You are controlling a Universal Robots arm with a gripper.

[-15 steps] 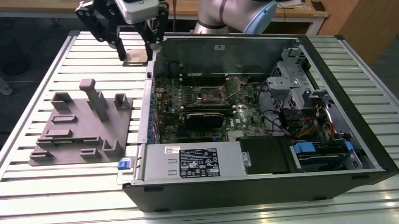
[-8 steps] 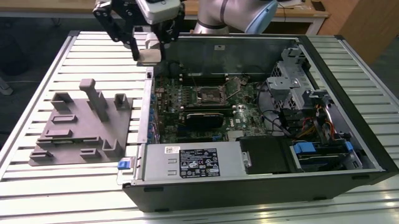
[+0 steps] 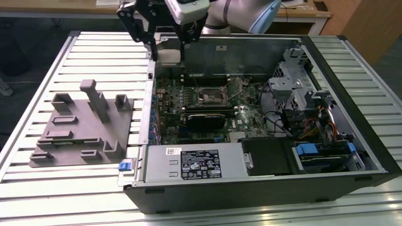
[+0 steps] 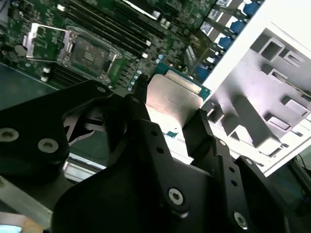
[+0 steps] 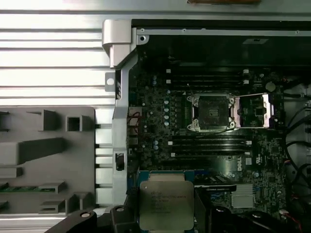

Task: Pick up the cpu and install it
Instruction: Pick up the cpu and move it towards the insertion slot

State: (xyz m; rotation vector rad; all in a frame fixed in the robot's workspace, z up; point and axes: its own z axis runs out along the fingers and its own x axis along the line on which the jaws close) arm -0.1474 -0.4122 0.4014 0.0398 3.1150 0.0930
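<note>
CPU (image 3: 169, 56), one small silvery square, is pinched tight in the black gripper (image 3: 168, 50) in the exterior view, up over the far corner of the one open computer case (image 3: 251, 193). The case lies on a silver table (image 3: 100, 61) made of long metal strips. One grey fixture (image 3: 82, 132) sits on the exterior view's left, and a wooden desk (image 3: 56, 4) stands behind. One white and black label (image 3: 199, 162) has print too small to read. In the second wrist view two black fingers (image 4: 146, 131) squeeze the CPU (image 4: 172, 99), well apart from the one open socket (image 4: 85, 51). In the first wrist view the CPU (image 5: 165, 204) has tiny print on top.
</note>
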